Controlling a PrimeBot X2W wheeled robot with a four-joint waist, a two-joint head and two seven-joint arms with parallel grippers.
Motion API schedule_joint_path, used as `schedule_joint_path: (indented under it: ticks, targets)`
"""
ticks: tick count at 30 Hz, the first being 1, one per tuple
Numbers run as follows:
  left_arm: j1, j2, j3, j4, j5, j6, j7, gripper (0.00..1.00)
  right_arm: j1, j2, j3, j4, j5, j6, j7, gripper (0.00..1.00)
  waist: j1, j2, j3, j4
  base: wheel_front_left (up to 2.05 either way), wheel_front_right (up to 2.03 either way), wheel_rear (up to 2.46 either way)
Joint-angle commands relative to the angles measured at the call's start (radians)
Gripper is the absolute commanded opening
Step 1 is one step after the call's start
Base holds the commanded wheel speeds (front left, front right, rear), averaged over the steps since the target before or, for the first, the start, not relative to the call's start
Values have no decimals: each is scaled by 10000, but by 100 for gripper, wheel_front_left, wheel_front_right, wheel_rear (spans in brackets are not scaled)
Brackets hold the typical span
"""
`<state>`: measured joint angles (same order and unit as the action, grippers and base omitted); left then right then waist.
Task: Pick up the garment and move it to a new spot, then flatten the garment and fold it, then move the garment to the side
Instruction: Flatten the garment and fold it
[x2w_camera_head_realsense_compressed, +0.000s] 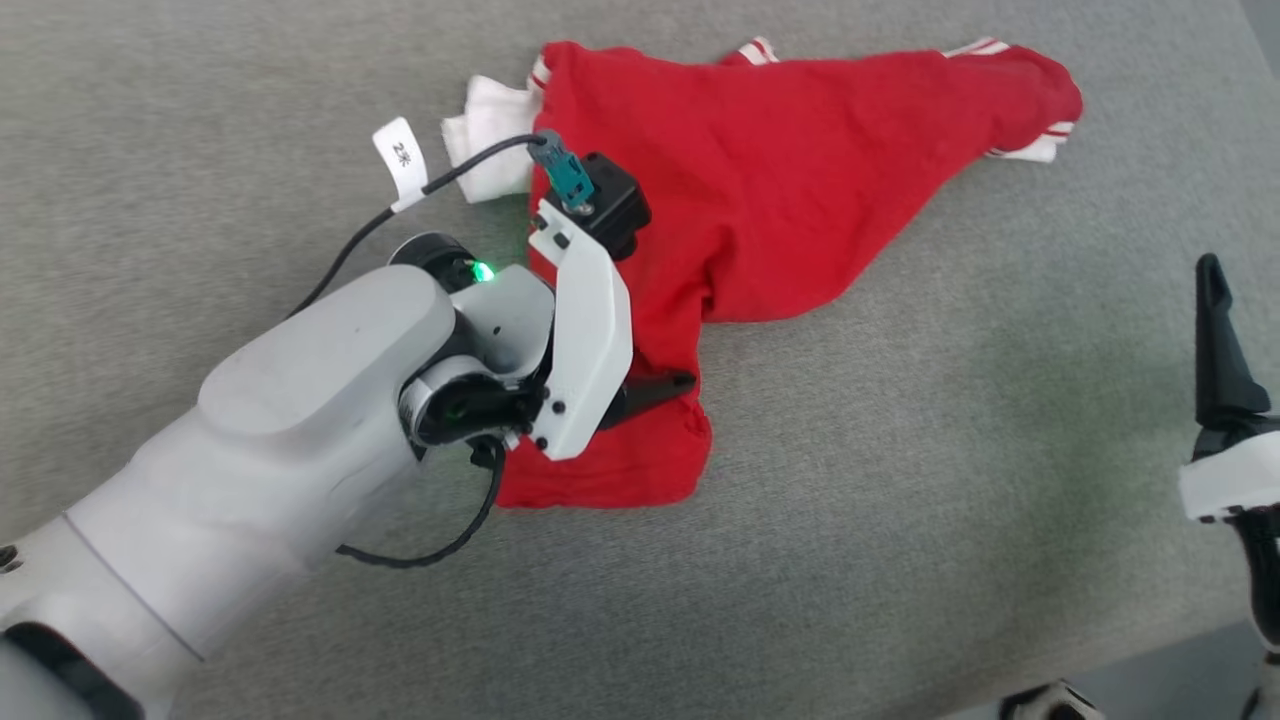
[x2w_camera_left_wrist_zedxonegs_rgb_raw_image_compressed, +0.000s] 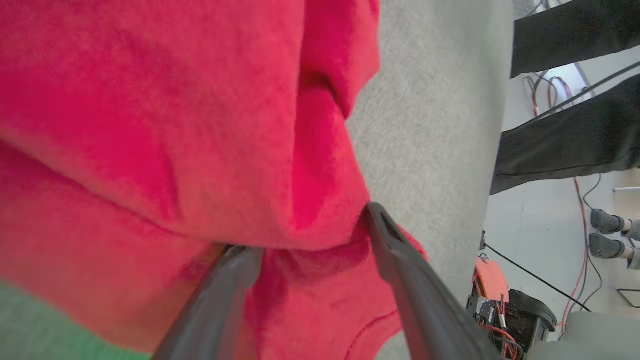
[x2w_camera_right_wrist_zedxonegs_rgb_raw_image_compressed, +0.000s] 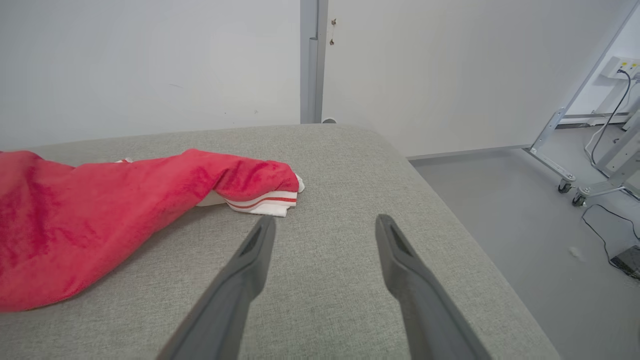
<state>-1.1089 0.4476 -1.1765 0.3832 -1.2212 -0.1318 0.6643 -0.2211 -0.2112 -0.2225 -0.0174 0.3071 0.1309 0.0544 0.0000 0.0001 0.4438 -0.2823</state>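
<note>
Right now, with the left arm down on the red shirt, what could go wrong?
1. The left fingers stand open around a thick fold of the garment; closing may pinch several layers, so it would likely lift bunched.
2. The right fingers hover open over bare table, apart from the cloth; a one-armed lift could drag the white-cuffed sleeve.

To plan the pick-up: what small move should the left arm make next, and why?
Probably close the left fingers: they stand open with a fold of the red garment between them, on the grey table, so closing should grip it.
</note>
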Motion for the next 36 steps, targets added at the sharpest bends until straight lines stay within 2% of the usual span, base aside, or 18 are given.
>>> schedule_joint_path:
  ticks: [1,2,3,4,9,16,19,23,28,29,30,31,32,36]
  targets:
    - [-22,-95,-122,394,-23,30,19,100,-182,109,106,118,14,-2,-154,100,0,-1,218,-250,0,0,0]
    - [3,-150,-174,581,-35,31,2,60,-190,133,134,154,23,-2,-213,100,0,-1,249,-296,0,0,0]
    - [7,-179,-289,671,31,31,33,36,-226,154,159,206,21,-2,-238,100,0,-1,271,-338,0,0,0]
    - [61,-195,-384,726,-40,31,97,0,-282,172,198,253,14,-2,-286,100,0,-1,285,-375,0,0,0]
    - [305,-173,-629,298,-570,26,219,0,-316,187,278,432,16,-2,-406,100,0,-1,214,-449,0,0,0]
    - [688,216,-822,-1788,-1197,26,681,0,-189,173,243,467,-11,-2,-432,100,0,-1,29,-411,0,0,0]
    - [1125,405,-945,-2806,-1137,26,874,0,-165,211,253,447,-34,-2,-414,100,0,-1,-53,-360,0,0,0]
    - [1720,372,-995,-3805,-1246,26,1159,0,-124,218,300,423,-30,-2,-352,100,0,-1,-104,-312,0,0,0]
    - [2229,218,-1025,-4216,-903,26,1160,0,-208,167,332,387,-21,-2,-294,100,0,-1,-107,-274,0,0,0]
    - [2254,181,-1019,-4145,-771,26,1051,8,-226,164,332,375,-30,-2,-273,100,0,-1,-110,-266,0,0,0]
    - [2290,166,-1027,-4074,-662,26,990,34,-239,161,325,370,-38,-2,-255,100,0,-1,-112,-253,0,0,0]
    - [2251,183,-1032,-4025,-520,26,880,71,-245,160,316,367,-39,-2,-245,100,0,-1,-109,-235,0,0,0]
    - [2147,229,-1005,-3969,-427,26,771,100,-239,157,300,360,-39,-2,-237,100,0,-1,-112,-212,0,0,0]
    - [1575,688,-617,-4077,-603,26,576,100,-112,115,153,308,-35,-2,-220,100,0,-1,-137,-90,0,0,0]
